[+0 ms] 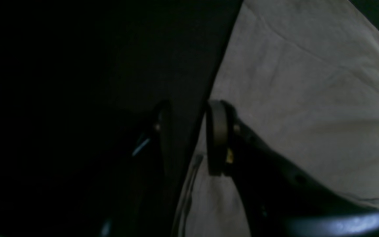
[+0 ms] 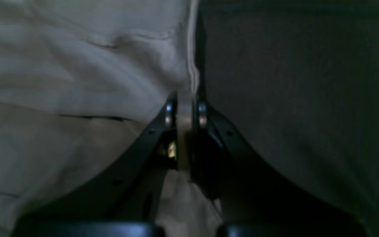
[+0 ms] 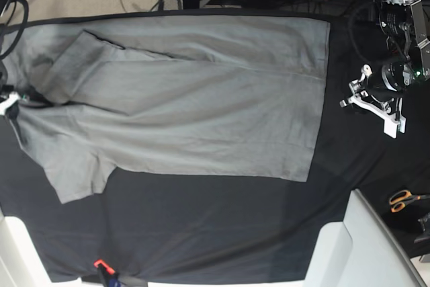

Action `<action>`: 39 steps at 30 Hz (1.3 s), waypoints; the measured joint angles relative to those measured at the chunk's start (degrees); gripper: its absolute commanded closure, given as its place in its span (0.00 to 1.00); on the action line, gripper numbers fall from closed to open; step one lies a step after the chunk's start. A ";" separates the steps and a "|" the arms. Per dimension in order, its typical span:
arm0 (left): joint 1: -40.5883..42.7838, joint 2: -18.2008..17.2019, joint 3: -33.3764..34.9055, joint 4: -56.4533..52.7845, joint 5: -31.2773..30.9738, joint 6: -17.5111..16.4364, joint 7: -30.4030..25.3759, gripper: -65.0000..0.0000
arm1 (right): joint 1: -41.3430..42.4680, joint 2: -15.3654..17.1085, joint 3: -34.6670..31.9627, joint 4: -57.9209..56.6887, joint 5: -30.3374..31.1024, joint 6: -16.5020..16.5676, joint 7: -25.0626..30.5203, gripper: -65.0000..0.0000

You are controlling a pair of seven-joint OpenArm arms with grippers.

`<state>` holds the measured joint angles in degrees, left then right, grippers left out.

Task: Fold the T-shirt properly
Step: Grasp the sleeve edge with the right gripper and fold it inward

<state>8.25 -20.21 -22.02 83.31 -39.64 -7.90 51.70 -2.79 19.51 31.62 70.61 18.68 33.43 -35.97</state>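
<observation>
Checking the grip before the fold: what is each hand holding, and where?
Right hand pinches the T-shirt at its edge near the neckline. Left hand holds nothing.

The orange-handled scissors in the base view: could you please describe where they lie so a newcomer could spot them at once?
Start from the black table cloth under the grey T-shirt and follow it to its right edge. There on the cloth, below the left gripper, lie the scissors, the only bright orange thing there.
</observation>
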 measured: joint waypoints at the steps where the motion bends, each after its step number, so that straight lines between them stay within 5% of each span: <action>1: 0.00 0.04 0.00 0.00 -0.02 0.00 0.00 0.75 | -0.13 -0.39 0.04 0.50 -0.20 -0.35 -1.25 0.99; 5: -0.13 -0.02 0.00 0.00 -0.02 0.00 0.00 0.75 | -0.37 -1.60 0.02 3.56 0.42 0.04 -7.82 0.83; 9: -0.13 0.07 0.00 0.00 -0.07 -0.02 0.00 0.75 | -0.33 -2.47 0.13 8.07 -0.22 -0.85 -9.27 0.48; 12: -0.09 -0.02 -0.04 -0.02 -0.02 0.00 0.00 0.75 | 0.68 -2.93 0.13 9.90 0.42 -0.50 -9.07 0.33; 19: 0.17 -0.09 -0.39 -0.04 -0.02 0.02 0.07 0.75 | 17.55 0.61 -5.18 -12.31 -2.08 -4.55 0.94 0.31; 23: 0.15 0.07 -0.39 -0.04 0.00 0.00 0.00 0.75 | 27.02 2.38 -14.23 -33.81 -9.84 -5.25 15.37 0.31; 29: 0.44 -0.15 -0.46 -0.04 0.02 -0.02 0.00 0.75 | 34.03 2.19 -14.64 -55.08 -17.46 -8.63 31.52 0.31; 32: 0.52 -0.17 -0.44 -0.04 -0.02 0.00 0.00 0.75 | 34.21 2.84 -14.75 -56.98 -19.32 -11.47 33.44 0.31; 39: 0.55 -0.28 -0.44 -0.04 -0.02 0.00 -0.02 0.75 | 33.92 2.40 -14.75 -57.13 -20.00 -11.37 33.99 0.32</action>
<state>8.80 -20.49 -22.46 83.26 -39.66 -7.90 51.68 31.14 21.91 16.86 13.47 -1.32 22.06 -1.98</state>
